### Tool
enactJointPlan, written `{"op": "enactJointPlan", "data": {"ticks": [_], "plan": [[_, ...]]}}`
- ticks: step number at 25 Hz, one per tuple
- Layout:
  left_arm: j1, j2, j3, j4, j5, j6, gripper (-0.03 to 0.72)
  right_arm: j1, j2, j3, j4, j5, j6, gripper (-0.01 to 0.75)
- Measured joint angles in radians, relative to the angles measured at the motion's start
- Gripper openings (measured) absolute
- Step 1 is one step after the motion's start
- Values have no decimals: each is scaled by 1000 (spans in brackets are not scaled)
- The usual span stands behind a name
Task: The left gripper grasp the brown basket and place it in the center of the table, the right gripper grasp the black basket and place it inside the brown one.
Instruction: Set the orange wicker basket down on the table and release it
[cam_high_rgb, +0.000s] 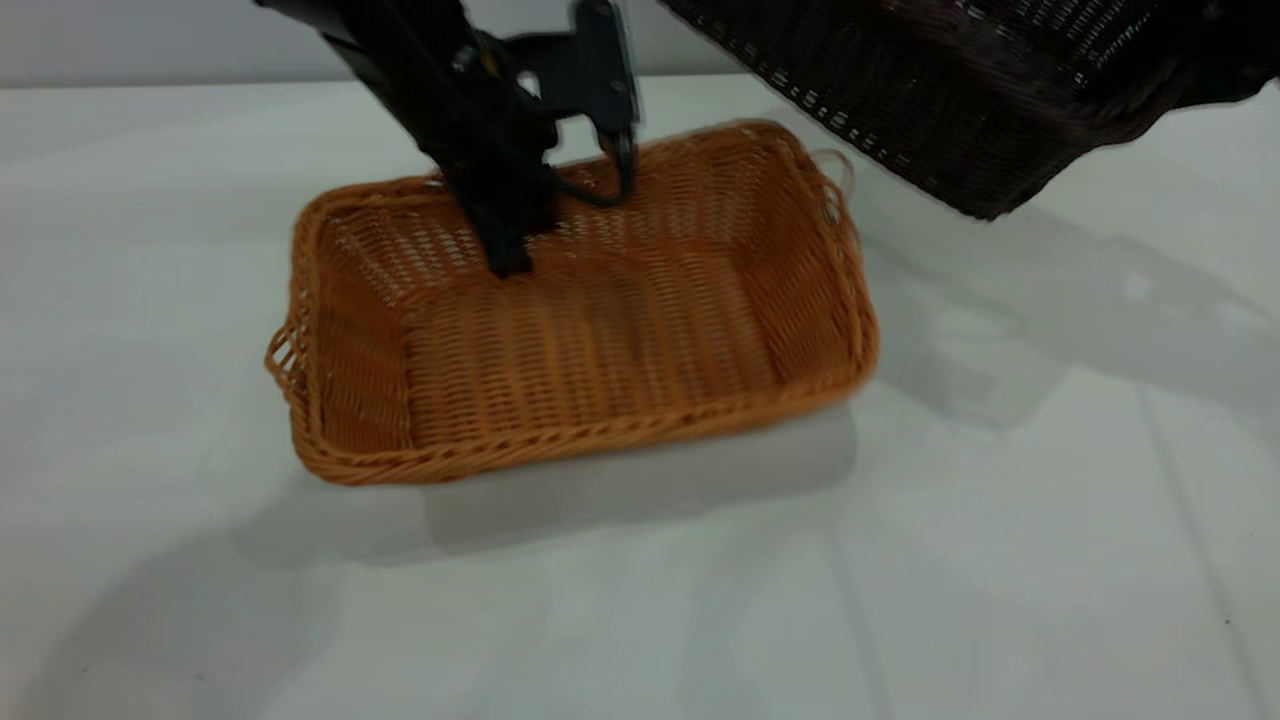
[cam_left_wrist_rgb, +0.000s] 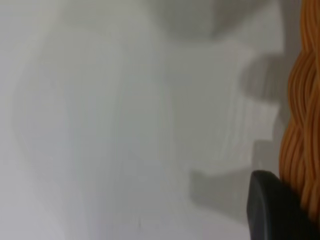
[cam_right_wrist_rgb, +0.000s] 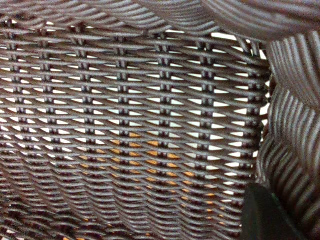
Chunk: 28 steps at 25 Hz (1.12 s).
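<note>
- The surface (cam_high_rgb: 640, 600) is seen as a wide, flat, plain white tabletop, marked only by soft grey shadows.
- The brown basket (cam_high_rgb: 600, 350) is set near the middle of the surface: a rectangular orange-tan wicker tray with sloped sides, a thick braided rim and small loop handles at its short ends.
- The left gripper (cam_high_rgb: 520, 215) is held over the far long rim of the brown basket, one black finger reaching down inside the far wall. In the left wrist view a dark finger (cam_left_wrist_rgb: 275, 210) is seen just beside the braided orange rim (cam_left_wrist_rgb: 302, 125); whether the rim is pinched cannot be told.
- The black basket (cam_high_rgb: 960, 90) is held aloft and tilted at the upper right, clear of the surface and beside the brown basket's right end. Its weave is very dark brown-black, open enough for light to pass.
- The right gripper is hidden in the exterior view; in its wrist view a dark finger (cam_right_wrist_rgb: 267, 215) against the dark wicker wall (cam_right_wrist_rgb: 130, 125) is shown, and the fingers are nearly closed. Orange is glimpsed through the weave.
</note>
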Motion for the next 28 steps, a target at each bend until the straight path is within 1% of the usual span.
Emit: {"op": "enactJointPlan", "data": {"ticks": [4,9,11,14,17,20,22,24,26,28], "plan": [[-42,6,0,18,-13,43,75,-15,0,-32,-32,40,4,85],[-49,11,0,27,-25,28,80,-16,0,-32,-56,60,4,85],[-49,11,0,33,-29,12,95,-16,0,-33,-56,60,4,85],[-50,13,0,42,-41,-2,160,-16,0,-33,-50,58,3,85],[-50,14,1,42,-62,-7,271,-16,0,-33,-19,53,3,85],[-55,8,1,42,-89,-12,404,-19,0,-33,26,52,0,85],[-63,-14,2,42,-84,-12,465,-37,0,-33,76,52,-11,85],[-69,-59,3,42,-56,-13,500,-69,0,-33,138,52,-36,85],[-72,-117,10,42,-10,-14,513,-110,0,-33,196,51,-63,85],[-72,-182,11,42,81,-14,517,-153,0,-33,226,52,-75,85]]}}
